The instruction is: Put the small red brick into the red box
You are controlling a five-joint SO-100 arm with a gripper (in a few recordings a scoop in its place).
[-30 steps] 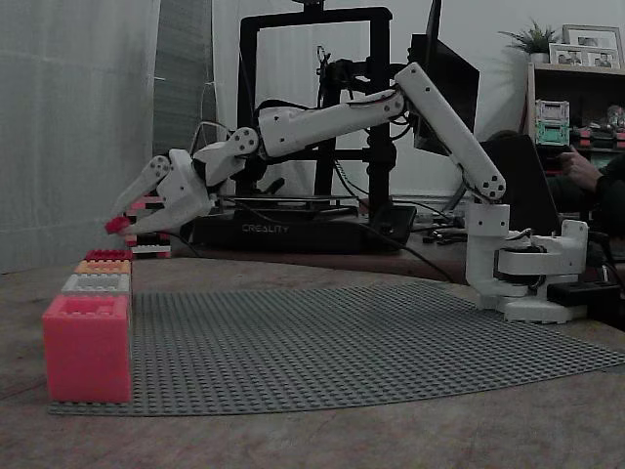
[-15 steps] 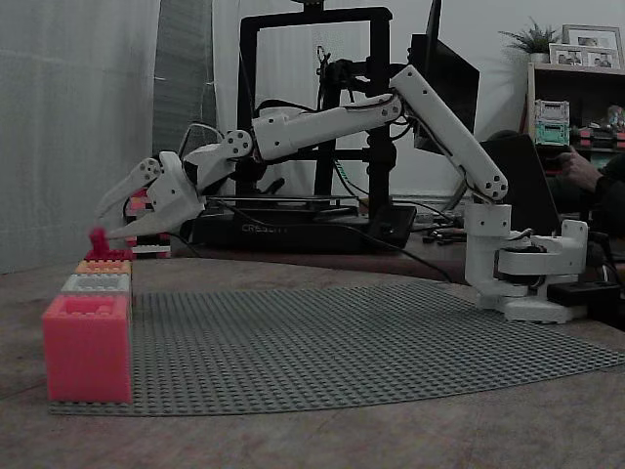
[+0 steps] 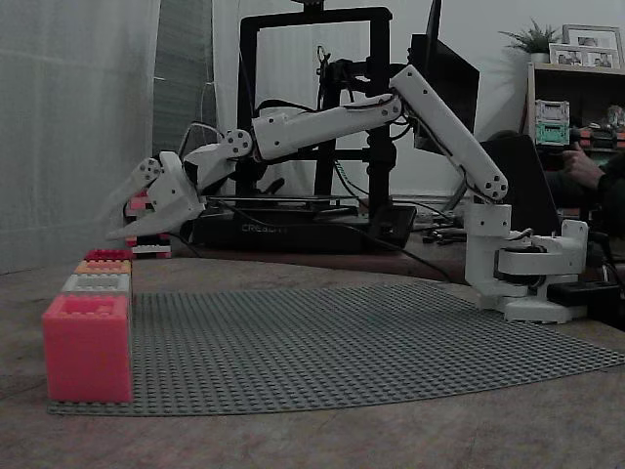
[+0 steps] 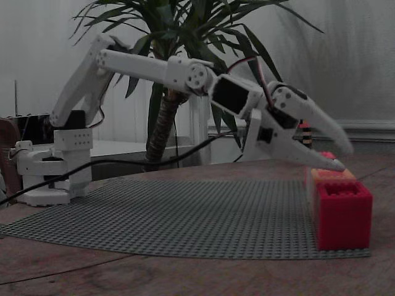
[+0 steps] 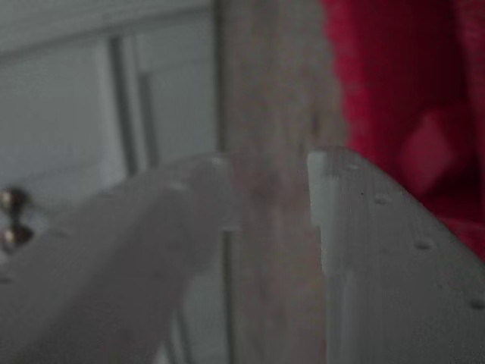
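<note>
Small red brick (image 5: 428,152): made out only as a blurred paler block within red box (image 3: 107,254). Found gripper (image 3: 105,224) just above that box, jaws slightly open, gripping nothing.

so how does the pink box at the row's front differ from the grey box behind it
The pink plastic box is bright pink, the grey plastic box pale grey. The pink box ends the row nearest the camera; the grey box sits second. Both rest on the grey studded baseplate.
</note>
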